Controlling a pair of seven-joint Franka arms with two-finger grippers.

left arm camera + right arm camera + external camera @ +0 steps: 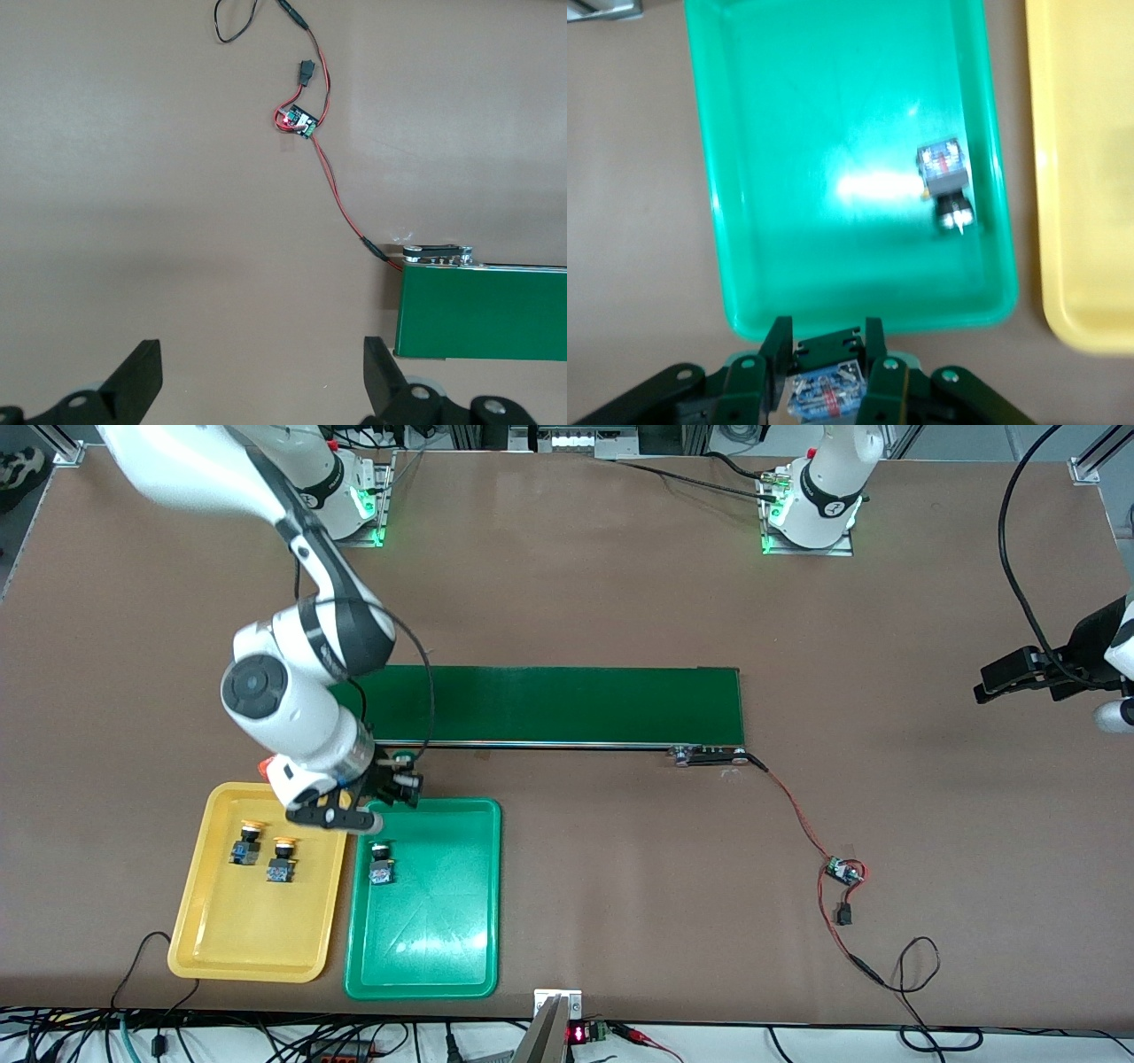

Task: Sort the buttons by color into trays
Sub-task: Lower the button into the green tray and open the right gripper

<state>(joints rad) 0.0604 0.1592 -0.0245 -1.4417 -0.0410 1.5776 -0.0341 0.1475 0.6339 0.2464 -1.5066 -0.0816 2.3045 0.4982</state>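
Yellow tray holds two yellow-capped buttons, and just beside it I see the green tray with one button inside. My right gripper hangs over the green tray's edge nearest the conveyor belt, clenched on a fourth button. My left gripper waits released over the counter.

Glossy plastic trays, matt table
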